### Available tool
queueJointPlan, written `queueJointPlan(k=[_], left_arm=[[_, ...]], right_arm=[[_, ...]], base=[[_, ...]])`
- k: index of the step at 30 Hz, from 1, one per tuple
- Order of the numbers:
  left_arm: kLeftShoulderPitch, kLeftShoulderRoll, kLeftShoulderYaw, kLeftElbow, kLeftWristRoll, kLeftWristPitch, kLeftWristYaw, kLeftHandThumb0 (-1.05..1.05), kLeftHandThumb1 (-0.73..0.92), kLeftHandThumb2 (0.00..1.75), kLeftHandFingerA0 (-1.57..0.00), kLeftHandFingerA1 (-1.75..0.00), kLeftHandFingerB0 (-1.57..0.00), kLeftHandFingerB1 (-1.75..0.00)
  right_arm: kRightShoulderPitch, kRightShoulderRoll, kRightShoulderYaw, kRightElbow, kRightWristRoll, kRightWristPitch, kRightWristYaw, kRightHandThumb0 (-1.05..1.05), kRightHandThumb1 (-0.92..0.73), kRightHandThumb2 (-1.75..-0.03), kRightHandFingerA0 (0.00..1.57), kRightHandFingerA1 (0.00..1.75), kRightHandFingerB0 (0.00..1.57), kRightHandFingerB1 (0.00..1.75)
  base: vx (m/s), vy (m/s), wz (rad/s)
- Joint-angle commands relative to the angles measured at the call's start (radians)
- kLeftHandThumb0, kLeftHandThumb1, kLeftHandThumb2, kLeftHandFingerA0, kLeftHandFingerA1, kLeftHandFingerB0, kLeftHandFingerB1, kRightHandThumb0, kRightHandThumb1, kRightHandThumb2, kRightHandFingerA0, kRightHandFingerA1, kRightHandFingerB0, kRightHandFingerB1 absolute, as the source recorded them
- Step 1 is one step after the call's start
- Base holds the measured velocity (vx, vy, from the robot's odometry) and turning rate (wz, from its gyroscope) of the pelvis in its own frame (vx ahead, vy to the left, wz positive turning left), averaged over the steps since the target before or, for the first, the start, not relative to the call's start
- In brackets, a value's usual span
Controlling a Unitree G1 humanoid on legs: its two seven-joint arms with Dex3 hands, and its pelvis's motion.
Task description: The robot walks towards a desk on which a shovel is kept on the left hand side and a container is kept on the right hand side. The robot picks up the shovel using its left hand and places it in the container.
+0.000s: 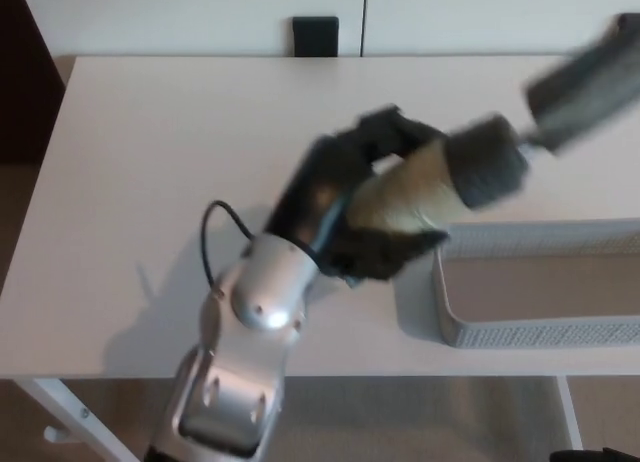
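Observation:
My left hand (pixel 345 207) is shut on the shovel (pixel 470 172), gripping its tan handle with the dark grey collar sticking out to the right. The grey blade (pixel 585 87) is blurred and points up and right, over the back right of the white desk (pixel 150 152). The hand hangs raised just left of the grey mesh container (pixel 500 332), which stands at the desk's front right and holds nothing I can see. The handle's end is by the container's far left corner. My right hand just shows at the bottom right edge.
A black cable (pixel 215 232) loops off my left wrist. Two dark chair backs (pixel 315 34) show beyond the desk's far edge. The desk's front edge runs just below the container.

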State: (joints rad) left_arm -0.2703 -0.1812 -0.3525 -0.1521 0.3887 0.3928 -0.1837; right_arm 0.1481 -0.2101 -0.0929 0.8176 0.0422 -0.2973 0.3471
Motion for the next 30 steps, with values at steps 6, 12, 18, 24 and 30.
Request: queueJointPlan(k=[6,12,18,24,30], left_arm=[[-0.040,0.153,-0.196,0.022,0.108,-0.143,0.036,-0.29,0.63,0.64,-0.98,-1.30,-1.01,-0.82],[-0.081,0.182,-0.252,0.110,0.178,-0.104,0.060,-0.30,0.64,0.59,-0.94,-1.39,-0.96,-0.92],[-0.111,0.188,-0.252,0.134,0.194,-0.084,0.063,-0.30,0.65,0.59,-0.98,-1.34,-0.97,-0.70],[-0.126,0.178,-0.244,0.128,0.208,-0.046,0.052,-0.35,0.65,0.60,-0.94,-1.33,-0.94,-0.74],[-0.107,0.170,-0.238,0.100,0.207,-0.060,0.057,-0.34,0.65,0.62,-0.94,-1.43,-0.94,-0.88]], right_arm=[[0.010,-0.033,0.001,0.000,-0.006,-0.015,0.000,-0.37,-0.58,-0.58,0.83,0.52,0.62,0.45],[0.000,-0.033,-0.002,-0.001,0.001,0.003,-0.001,-0.38,-0.57,-0.58,0.82,0.52,0.62,0.45],[-0.012,-0.051,0.014,-0.001,-0.019,-0.008,0.004,-0.41,-0.58,-0.57,0.82,0.50,0.59,0.42],[-0.013,-0.060,0.030,0.011,-0.034,-0.033,-0.005,-0.40,-0.59,-0.57,0.80,0.51,0.58,0.43],[-0.002,-0.060,0.036,0.010,-0.031,-0.040,-0.003,-0.39,-0.59,-0.57,0.79,0.52,0.58,0.44]], base=[[0.00,0.000,0.00],[0.00,0.000,0.00],[0.00,0.000,0.00],[0.00,0.000,0.00],[0.00,0.000,0.00]])
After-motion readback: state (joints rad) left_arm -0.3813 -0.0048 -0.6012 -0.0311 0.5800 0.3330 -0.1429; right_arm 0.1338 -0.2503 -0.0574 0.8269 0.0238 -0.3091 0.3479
